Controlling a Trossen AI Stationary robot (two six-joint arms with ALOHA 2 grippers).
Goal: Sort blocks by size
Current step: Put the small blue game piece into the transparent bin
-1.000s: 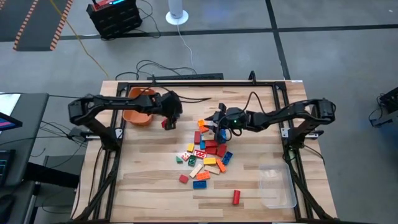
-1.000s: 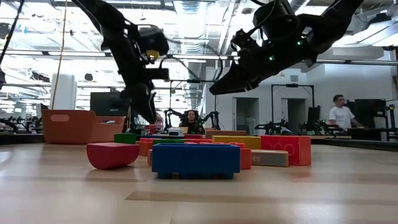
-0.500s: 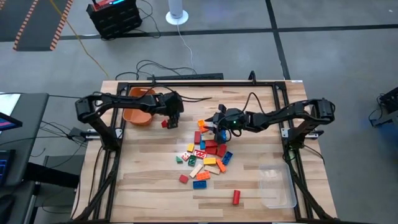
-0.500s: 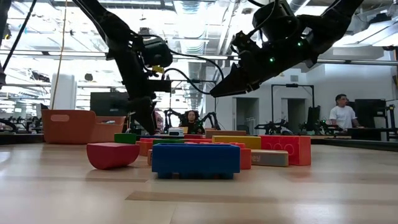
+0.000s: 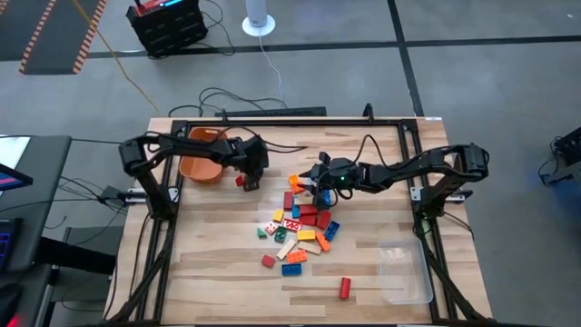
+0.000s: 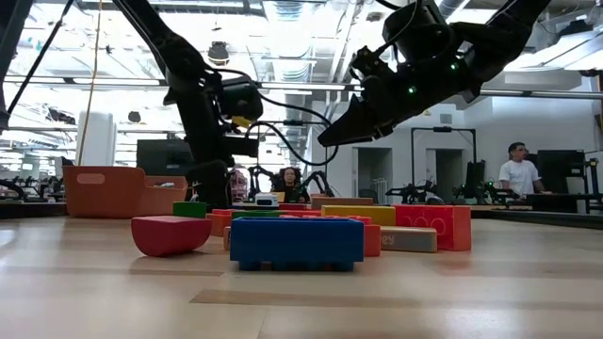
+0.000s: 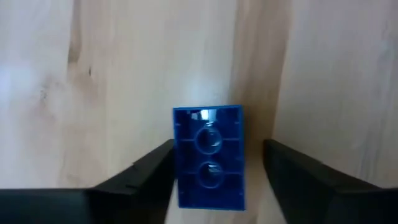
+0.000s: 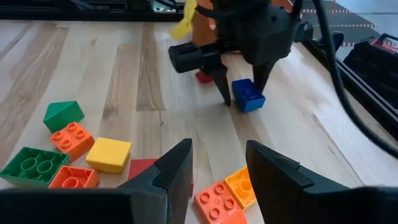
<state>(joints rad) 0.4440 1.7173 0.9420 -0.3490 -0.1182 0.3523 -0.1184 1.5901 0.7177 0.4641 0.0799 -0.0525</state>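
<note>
A blue brick (image 7: 208, 155) lies on the table with its hollow underside up, between the open fingers of my left gripper (image 5: 251, 174), which points down beside the orange bin (image 5: 201, 154). The brick also shows in the right wrist view (image 8: 249, 96). A small red block (image 5: 241, 181) lies next to it. My right gripper (image 8: 217, 174) is open and empty, up in the air (image 6: 339, 127) over the far end of the pile of blocks (image 5: 301, 222). My left gripper stands over the blue brick from above with one finger on each long side. One finger (image 7: 158, 165) is right against the brick's side (image 7: 176, 155), and I cannot tell whether it touches. The other finger (image 7: 280, 162) stands clear of it. The brick lies flat on the table.
A clear plastic tray (image 5: 404, 271) sits at the near right corner. Single blocks lie nearer the front: a blue one (image 5: 292, 269), a red one (image 5: 268, 261) and another red one (image 5: 345, 287). A black frame runs around the table. People sit and stand in the room behind.
My left gripper has gone down to the table beside the red block, and its arm has swung a little toward the table's right.
</note>
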